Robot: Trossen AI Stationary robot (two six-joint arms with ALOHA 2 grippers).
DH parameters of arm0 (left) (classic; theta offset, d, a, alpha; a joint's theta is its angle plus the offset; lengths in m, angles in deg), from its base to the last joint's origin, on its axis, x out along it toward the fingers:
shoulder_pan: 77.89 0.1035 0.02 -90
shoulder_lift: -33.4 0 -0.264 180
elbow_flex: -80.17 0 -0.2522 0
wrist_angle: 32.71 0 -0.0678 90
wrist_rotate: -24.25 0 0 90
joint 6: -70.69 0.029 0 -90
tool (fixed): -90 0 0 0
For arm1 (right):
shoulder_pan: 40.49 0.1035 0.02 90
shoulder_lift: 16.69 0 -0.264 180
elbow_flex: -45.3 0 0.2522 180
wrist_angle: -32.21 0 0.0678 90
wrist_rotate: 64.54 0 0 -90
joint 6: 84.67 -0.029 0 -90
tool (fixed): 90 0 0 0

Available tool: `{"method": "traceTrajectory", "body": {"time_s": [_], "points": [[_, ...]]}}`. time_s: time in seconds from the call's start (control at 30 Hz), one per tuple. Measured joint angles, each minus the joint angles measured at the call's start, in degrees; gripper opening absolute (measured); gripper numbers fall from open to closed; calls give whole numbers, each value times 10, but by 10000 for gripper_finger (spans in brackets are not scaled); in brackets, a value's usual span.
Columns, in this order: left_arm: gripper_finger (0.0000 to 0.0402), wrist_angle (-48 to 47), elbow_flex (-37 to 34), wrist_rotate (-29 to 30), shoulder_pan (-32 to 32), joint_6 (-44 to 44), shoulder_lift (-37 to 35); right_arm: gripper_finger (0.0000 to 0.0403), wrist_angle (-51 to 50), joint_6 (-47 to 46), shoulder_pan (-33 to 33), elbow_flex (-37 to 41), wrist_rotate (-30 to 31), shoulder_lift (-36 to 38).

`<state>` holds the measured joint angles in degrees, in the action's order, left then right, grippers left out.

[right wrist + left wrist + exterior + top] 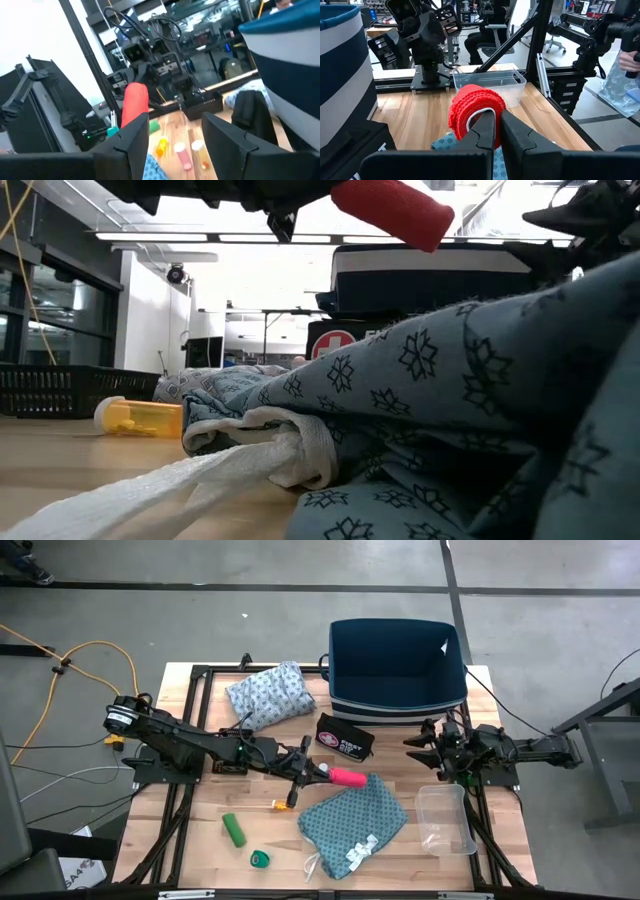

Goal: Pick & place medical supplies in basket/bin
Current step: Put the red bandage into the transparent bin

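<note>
My left gripper (pixel 322 773) reaches to the table's middle and is shut on a red roll (pixel 347 777), above the upper edge of the teal patterned cloth (pixel 352 823) with white ties. The pale blue-grey cloth (pixel 268 695) lies bundled at the back left, beside the navy bin (pixel 398 665). A green roll (pixel 233 829) and a small green ring of tape (pixel 260 859) lie near the front edge. A yellow pill bottle (pixel 282 804) lies left of the teal cloth. My right gripper (pixel 425 750) waits open at the right, in front of the bin. My left gripper pinches the red roll (pixel 475 112) between its two fingers (pixel 487 131) at the roll's end nearest the wrist. The fingers come level from the table's left. The roll sticks out along them toward the right, lifted clear (pixel 393 210) above the teal cloth.
A black first-aid pouch (pixel 343 737) lies between the bin and the left gripper. A clear plastic tub (pixel 445 820) stands near the right front. A yellow pill bottle (pixel 140 417) lies on the wood. People sit beyond the table in the left wrist view.
</note>
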<state>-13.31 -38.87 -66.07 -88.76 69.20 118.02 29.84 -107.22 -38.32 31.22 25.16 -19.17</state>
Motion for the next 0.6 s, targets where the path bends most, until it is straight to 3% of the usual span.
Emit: {"method": "traceTrajectory", "body": {"time_s": [0.2,0.43,0.6], "points": [[6,4,0,0,0,0,0,171,78,13,16,-5,2,-62],[6,5,0,0,0,2,0,171,130,49,47,-69,6,-211],[6,6,0,0,0,2,0,171,133,120,69,-136,43,-325]]}}
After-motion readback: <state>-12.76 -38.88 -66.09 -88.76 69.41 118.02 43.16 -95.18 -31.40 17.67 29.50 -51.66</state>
